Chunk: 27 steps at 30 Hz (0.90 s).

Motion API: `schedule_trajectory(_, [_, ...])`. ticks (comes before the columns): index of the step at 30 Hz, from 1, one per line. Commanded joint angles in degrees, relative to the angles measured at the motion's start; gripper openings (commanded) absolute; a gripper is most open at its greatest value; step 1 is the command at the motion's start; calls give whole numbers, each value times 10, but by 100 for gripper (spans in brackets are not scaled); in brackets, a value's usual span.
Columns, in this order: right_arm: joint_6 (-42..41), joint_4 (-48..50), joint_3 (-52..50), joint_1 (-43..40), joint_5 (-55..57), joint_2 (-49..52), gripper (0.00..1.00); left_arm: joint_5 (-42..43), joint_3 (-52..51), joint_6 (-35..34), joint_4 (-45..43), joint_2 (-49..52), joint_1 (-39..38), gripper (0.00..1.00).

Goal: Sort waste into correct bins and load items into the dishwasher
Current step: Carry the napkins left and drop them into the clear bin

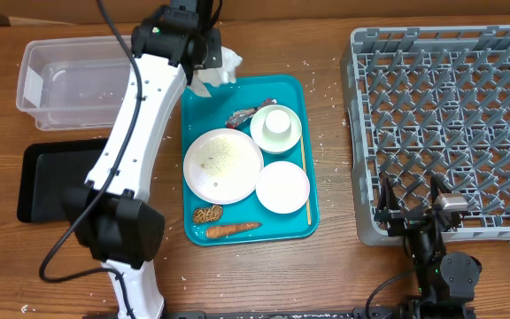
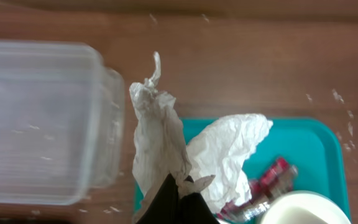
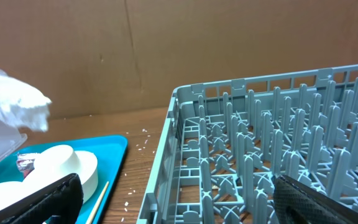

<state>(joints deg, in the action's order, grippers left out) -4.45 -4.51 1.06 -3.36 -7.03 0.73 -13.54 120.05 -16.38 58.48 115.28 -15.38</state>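
The left gripper (image 2: 180,193) is pinched shut on a crumpled white napkin (image 2: 157,143), over the far left corner of the teal tray (image 1: 290,93). The clear tub (image 1: 69,84) sits just left of that corner. The right gripper (image 1: 410,199) is spread wide and holds nothing, to the right of the tray, at the grey rack (image 1: 450,97).
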Motion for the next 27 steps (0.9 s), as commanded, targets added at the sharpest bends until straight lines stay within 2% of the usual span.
schedule_trajectory(1, [2,3,-6,-3,6,-6,100,-126,10,-6,-18,-65,9,4])
schedule_trajectory(6, [2,3,-6,-3,6,-6,100,-173,10,-6,-33,-85,53,4])
schedule_trajectory(13, [2,3,-6,-3,6,-6,100,-169,9,-37,-32,-66,153,4])
schedule_trajectory(18, [2,3,-6,-3,6,-6,100,-132,9,-42,-42,-24,221,6])
schedule_trajectory(20, [2,3,-6,-3,6,-6,100,-114,9,-42,-43,-7,234,16])
schedule_trajectory(22, [2,3,-6,-3,6,-6,100,-97,9,-42,-44,7,241,49])
schedule_trajectory(27, [2,3,-6,-3,6,-6,100,-86,9,-42,-56,19,242,70])
